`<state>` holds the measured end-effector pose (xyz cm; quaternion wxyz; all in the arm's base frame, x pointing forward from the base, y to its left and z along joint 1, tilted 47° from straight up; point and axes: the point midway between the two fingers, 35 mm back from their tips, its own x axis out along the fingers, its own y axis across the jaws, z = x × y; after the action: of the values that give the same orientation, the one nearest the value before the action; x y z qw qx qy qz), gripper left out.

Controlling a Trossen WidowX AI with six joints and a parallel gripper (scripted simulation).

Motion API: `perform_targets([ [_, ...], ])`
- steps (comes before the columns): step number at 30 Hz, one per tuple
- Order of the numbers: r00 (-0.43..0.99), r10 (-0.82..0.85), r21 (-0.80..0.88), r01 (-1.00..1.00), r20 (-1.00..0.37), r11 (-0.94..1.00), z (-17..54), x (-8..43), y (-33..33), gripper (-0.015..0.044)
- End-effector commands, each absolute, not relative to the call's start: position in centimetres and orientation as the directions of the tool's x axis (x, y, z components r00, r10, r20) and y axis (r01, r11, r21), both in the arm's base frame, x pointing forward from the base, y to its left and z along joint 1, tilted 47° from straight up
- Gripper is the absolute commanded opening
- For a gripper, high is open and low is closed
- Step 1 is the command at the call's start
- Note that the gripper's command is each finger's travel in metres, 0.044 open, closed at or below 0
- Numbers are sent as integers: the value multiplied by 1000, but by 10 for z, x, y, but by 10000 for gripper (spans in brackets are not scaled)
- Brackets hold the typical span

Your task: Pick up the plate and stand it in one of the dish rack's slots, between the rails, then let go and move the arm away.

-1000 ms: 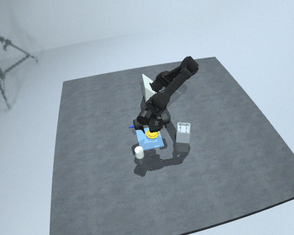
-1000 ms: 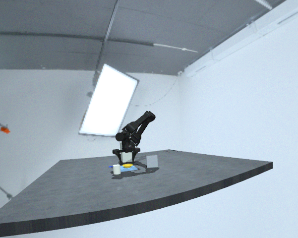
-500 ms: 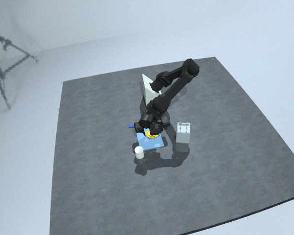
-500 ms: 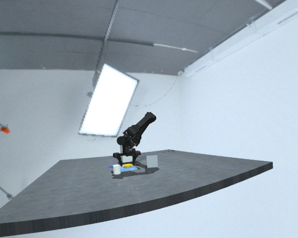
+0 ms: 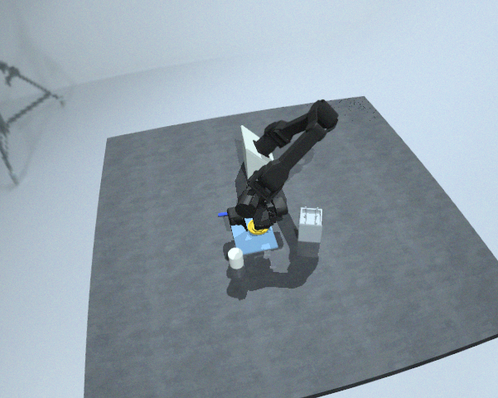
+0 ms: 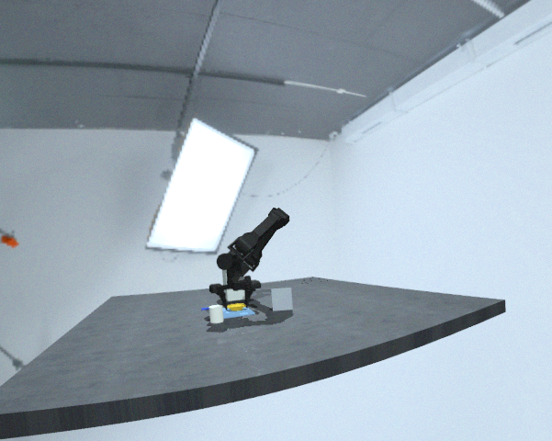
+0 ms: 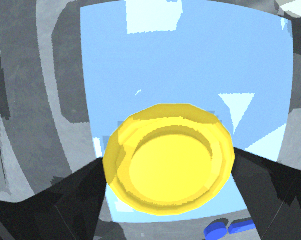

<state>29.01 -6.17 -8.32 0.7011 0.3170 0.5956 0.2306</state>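
Note:
A yellow round plate (image 5: 257, 231) (image 6: 236, 307) (image 7: 170, 157) lies flat on a light blue mat (image 5: 257, 247) (image 7: 190, 60) on the dark table. My gripper (image 5: 259, 224) (image 6: 236, 300) (image 7: 169, 160) is low over the plate and open. In the wrist view one black finger stands at each side of the plate's rim, with the plate between them; I cannot tell if they touch it. The white dish rack (image 5: 310, 222) (image 6: 281, 299) stands to the right of the mat, empty, its rails showing on top.
A white cup (image 5: 235, 258) (image 6: 215, 313) stands at the mat's front left corner. A small blue utensil (image 5: 221, 215) (image 7: 230, 228) lies by the mat's far left edge. A pale wedge (image 5: 251, 154) stands behind the arm. A tripod (image 5: 0, 123) stands far left, off the table.

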Motion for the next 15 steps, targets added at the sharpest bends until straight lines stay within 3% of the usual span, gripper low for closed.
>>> perform_targets([
  [1,188,702,721,59,-687,690,-83,291,-62,344],
  [5,188,702,721,59,-687,690,-83,291,-62,317],
  [15,189,693,713,63,-696,698,-59,291,-96,55],
])
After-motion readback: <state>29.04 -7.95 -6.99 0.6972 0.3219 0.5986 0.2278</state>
